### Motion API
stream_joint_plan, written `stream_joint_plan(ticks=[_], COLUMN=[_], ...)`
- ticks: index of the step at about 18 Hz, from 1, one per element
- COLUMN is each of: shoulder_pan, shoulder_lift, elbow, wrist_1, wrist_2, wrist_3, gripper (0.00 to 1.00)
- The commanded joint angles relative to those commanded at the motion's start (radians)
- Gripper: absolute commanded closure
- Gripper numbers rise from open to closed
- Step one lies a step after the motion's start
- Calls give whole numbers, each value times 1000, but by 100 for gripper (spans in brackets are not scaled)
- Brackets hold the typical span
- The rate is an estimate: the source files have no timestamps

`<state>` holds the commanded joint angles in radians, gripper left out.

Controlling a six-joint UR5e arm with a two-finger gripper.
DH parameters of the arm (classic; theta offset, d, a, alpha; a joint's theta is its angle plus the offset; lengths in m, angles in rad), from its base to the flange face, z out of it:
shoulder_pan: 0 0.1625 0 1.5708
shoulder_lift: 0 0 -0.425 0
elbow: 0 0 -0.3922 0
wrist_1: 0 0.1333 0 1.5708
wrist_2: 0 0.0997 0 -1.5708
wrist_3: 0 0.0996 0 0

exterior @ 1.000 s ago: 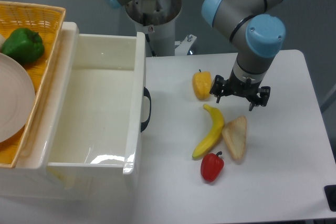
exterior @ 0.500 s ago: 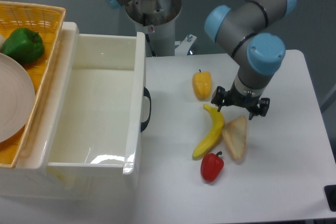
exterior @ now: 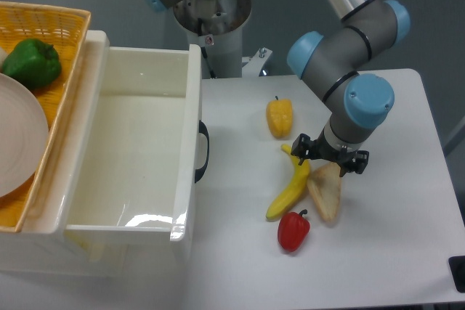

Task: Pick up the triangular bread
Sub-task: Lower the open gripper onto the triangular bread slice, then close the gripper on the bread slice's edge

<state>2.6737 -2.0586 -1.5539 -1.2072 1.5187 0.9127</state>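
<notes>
The triangular bread (exterior: 326,194) is a tan wedge with a pale face, lying on the white table just right of the yellow banana (exterior: 292,185). My gripper (exterior: 330,162) hangs right above the bread's upper tip, its two dark fingers spread apart on either side of that tip. The gripper is open and nothing is held. The left finger sits close to the banana's top end.
A yellow-orange bell pepper (exterior: 280,117) lies behind the banana and a red pepper (exterior: 293,231) in front of it. A large white bin (exterior: 138,150) stands at the left, beside a woven basket (exterior: 54,30) holding a green pepper (exterior: 31,62) and a plate (exterior: 18,143).
The gripper has come down and slightly toward the front, from near the yellow-orange pepper to just over the bread's tip. The objects on the table have not moved.
</notes>
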Motion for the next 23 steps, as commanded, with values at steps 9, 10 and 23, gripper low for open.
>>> stream_joint_plan(ticks=[9, 10, 23], shoulder_pan=[-2, -6, -18], shoulder_lift=[-17, -18, -51], elbow=[8, 12, 17], wrist_1=[0, 0, 2], wrist_2=[0, 0, 0], wrist_3=[0, 0, 5], gripper=[0, 0, 0])
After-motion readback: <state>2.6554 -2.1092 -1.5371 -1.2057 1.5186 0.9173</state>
